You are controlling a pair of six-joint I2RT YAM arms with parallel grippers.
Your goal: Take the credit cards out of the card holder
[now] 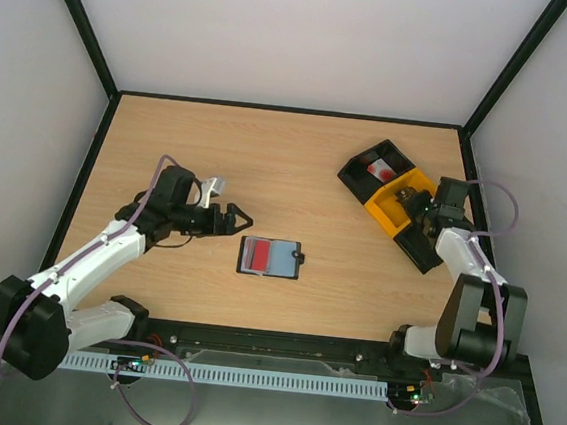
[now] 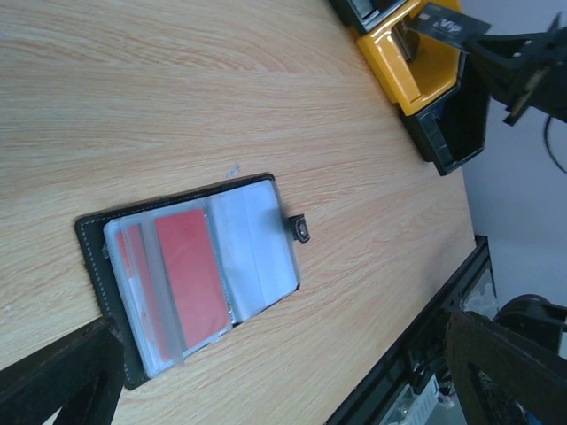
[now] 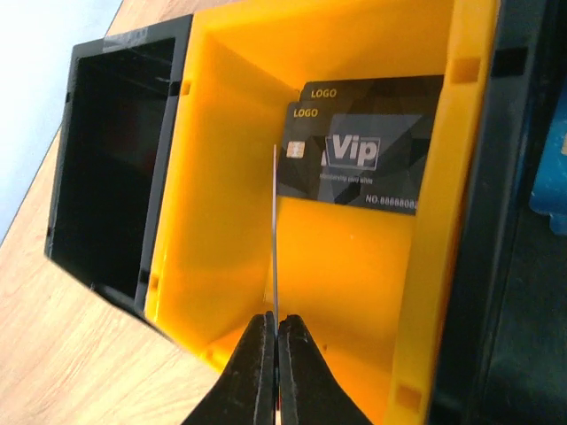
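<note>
Right pincer [image 3: 276, 319] pinches a card [image 2: 447, 25] over yellow bin [image 3: 221, 133]; left pincer [image 1: 241, 221] spread near card holder [image 1: 271, 258]

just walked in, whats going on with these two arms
The right gripper has its jaws shut on a black Vip card, holding it over the yellow bin, where two similar cards already sit. The card holder lies open mid-table with red cards in its sleeves. The left gripper hovers beside it, jaws open, touching nothing.
</note>
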